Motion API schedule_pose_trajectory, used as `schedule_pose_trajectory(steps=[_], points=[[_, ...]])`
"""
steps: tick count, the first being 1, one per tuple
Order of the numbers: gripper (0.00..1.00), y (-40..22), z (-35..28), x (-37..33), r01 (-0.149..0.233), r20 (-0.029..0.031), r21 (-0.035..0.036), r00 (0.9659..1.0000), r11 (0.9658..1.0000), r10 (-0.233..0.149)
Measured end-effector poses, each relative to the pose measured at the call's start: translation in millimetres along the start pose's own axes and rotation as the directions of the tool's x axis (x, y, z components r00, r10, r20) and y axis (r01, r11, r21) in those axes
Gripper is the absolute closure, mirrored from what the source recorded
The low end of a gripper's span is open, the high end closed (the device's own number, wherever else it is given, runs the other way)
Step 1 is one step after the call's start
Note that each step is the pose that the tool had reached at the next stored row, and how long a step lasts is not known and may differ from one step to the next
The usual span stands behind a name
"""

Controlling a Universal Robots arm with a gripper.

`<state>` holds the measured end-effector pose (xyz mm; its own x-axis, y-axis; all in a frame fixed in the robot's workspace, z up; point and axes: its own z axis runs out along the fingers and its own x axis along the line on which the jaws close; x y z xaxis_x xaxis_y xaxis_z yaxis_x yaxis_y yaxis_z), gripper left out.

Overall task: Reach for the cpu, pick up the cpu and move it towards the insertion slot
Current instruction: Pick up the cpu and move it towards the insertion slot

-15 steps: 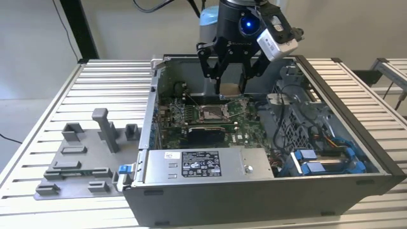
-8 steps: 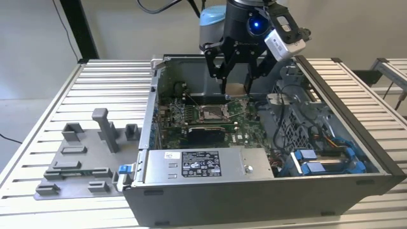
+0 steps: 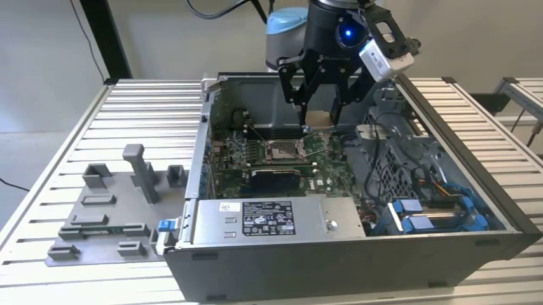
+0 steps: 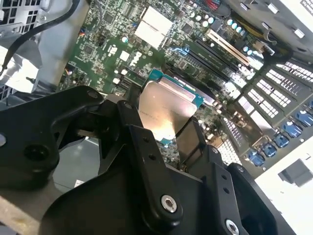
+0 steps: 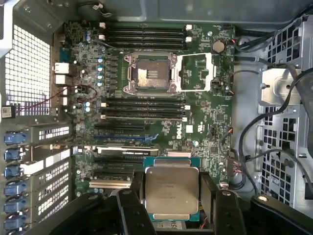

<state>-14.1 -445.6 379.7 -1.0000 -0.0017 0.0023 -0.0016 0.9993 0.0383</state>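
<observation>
My gripper (image 3: 318, 119) hangs inside the open computer case (image 3: 475, 190), shut on the cpu (image 3: 317, 118), a thin square plate with a silvery top. In both wrist views the cpu (image 5: 171, 191) (image 4: 165, 110) sits clamped by its edges between two black fingers (image 5: 209, 188). The insertion slot (image 3: 283, 149) lies on the green board below the gripper and toward the exterior view's left. In the first wrist view the insertion slot (image 5: 149, 73) shows a silver frame and a brownish centre, with its cover plate (image 5: 195, 72) folded open beside it. The cpu hangs above the board, apart from the slot.
A grey fixture plate (image 3: 110, 210) with upright blocks lies on the slatted table at the exterior view's left. Inside the case are a power supply (image 3: 271, 219), blue drive brackets (image 3: 433, 213), loose black cables (image 5: 254, 127) and rows of memory slots (image 5: 142, 110).
</observation>
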Motion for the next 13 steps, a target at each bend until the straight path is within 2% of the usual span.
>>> schedule_pose_trajectory(steps=[9, 13], points=[[1.00, 0.2, 0.3, -0.1, 0.000, 0.0000, -0.0003, 1.0000, 1.0000, 0.000], [1.00, 2.6, 0.6, -0.1, 0.000, -0.0001, 0.0000, 1.0000, 1.0000, 0.000]])
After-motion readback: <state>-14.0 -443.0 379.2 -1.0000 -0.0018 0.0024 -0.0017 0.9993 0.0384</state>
